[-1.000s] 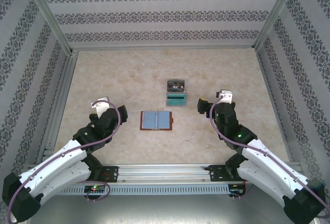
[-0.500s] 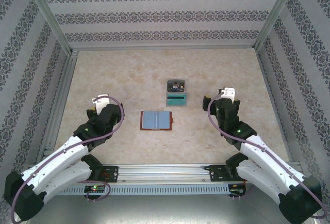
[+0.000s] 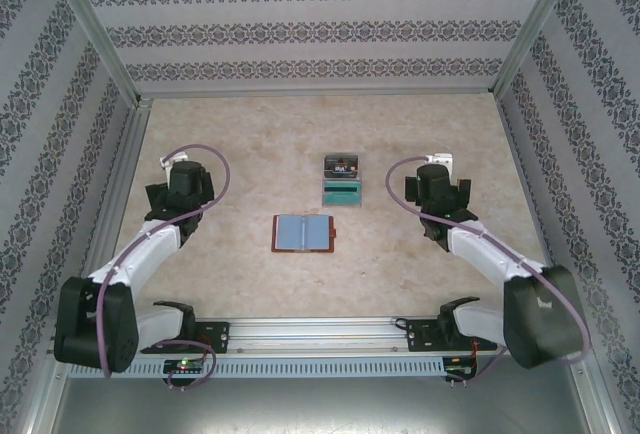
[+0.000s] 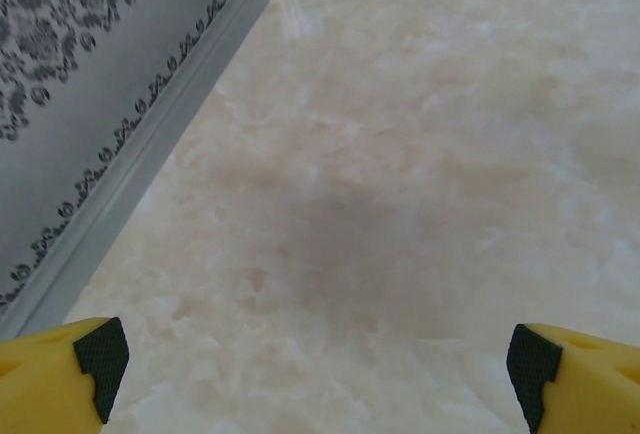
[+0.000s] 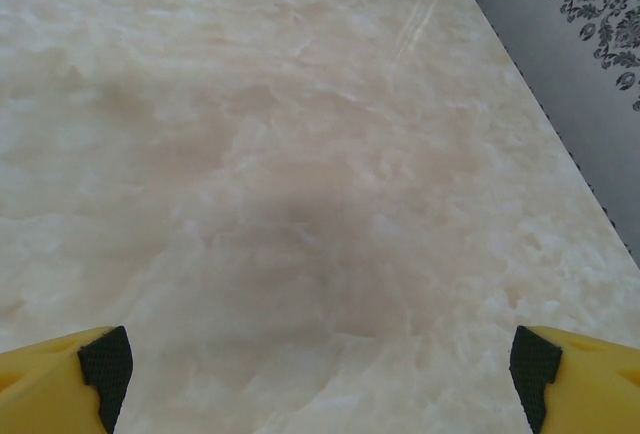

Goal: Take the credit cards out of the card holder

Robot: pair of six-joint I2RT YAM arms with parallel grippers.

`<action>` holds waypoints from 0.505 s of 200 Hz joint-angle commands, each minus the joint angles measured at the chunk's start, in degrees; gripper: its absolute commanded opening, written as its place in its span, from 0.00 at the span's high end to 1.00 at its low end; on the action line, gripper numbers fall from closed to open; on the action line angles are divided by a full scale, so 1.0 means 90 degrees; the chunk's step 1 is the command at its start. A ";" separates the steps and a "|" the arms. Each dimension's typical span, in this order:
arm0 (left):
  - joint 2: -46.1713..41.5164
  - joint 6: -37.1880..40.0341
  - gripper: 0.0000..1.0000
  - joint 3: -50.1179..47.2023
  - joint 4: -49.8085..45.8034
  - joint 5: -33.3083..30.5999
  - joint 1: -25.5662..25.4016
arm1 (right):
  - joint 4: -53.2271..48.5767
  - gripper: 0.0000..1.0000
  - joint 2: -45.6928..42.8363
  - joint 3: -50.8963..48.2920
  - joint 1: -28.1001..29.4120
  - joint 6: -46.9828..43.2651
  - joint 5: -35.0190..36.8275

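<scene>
Plainly, my left jaws and right jaws gape wide, empty. The card holder [image 3: 303,233] lies open flat mid-table; light, limp leather, I judge, best pinched at its 3 o'clock edge.

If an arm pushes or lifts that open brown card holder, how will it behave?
The card holder lies opened flat with a centre fold, so lifted by one half it would probably sag or fold. It looks thin and likely light, so a push should slide it over the smooth table rather than tip it.

Two cards [image 3: 341,192] lie behind the card holder [image 3: 303,233].
</scene>
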 commanded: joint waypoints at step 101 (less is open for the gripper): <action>0.1370 0.0106 0.01 -0.1132 0.4226 0.1957 0.1017 | 0.5643 0.02 0.1493 -0.1691 -0.1365 -0.0346 -0.2228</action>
